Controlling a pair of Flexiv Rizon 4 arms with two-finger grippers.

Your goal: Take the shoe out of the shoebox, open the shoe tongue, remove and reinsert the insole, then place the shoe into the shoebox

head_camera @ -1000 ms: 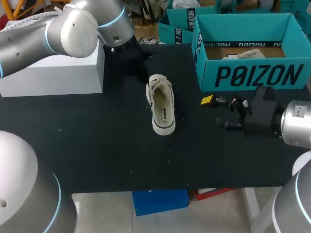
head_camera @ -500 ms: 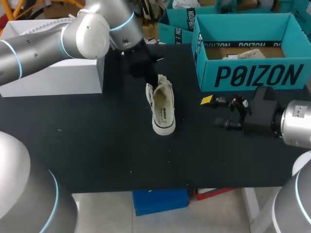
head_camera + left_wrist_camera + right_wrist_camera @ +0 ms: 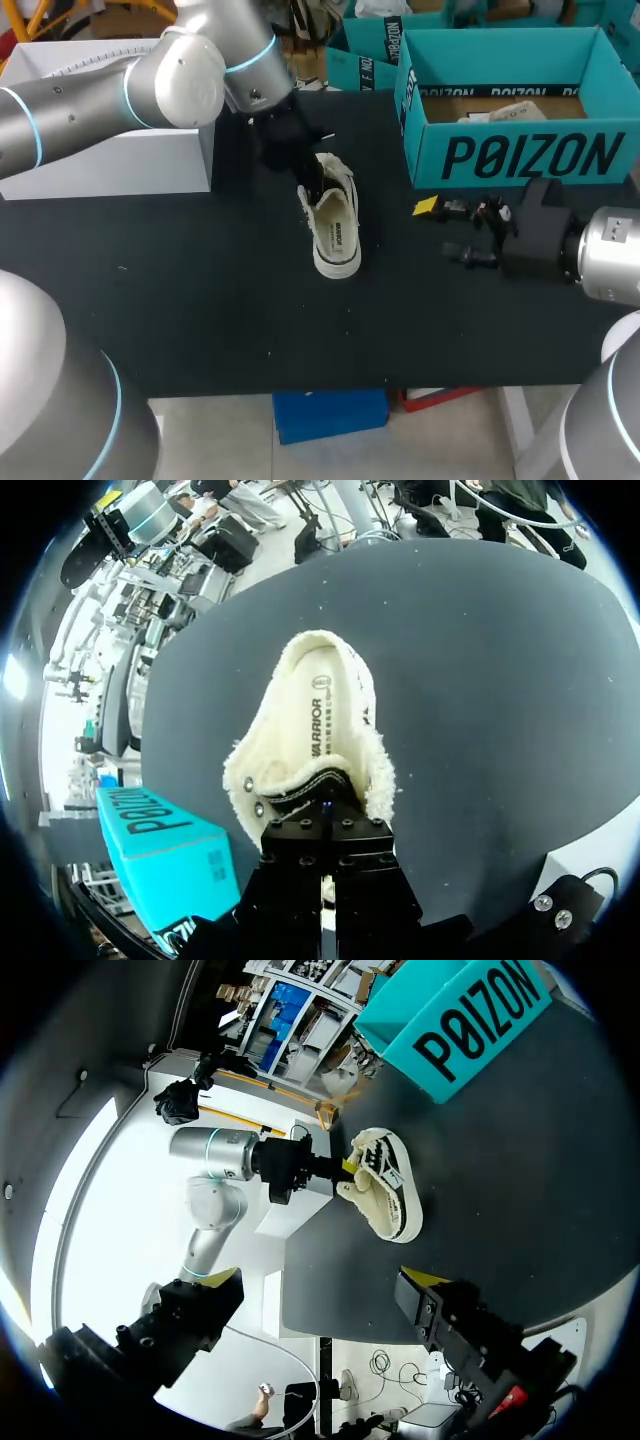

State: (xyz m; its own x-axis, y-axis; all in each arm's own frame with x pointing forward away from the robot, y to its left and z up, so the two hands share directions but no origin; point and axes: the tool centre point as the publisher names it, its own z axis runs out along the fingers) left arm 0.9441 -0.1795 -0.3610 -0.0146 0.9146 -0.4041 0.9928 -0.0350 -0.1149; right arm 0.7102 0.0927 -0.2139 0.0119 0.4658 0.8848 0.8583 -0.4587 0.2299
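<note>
Silver-grey left arm [image 3: 120, 90], pale blue joint rings, black wrist; right arm [image 3: 612, 255] alike, yellow-tipped jaws

A black table [image 3: 200, 310] spreads across the head view, its matte top flecked with a few pale specks. On its far left part sits a plain white box [image 3: 110, 150], which runs out of view at the left.

Bare black tabletop [image 3: 200, 290] rings the cream canvas shoe [image 3: 335, 228]; teal cardboard shoebox [image 3: 520, 155] stands right, white block [image 3: 115, 155] left.
</note>
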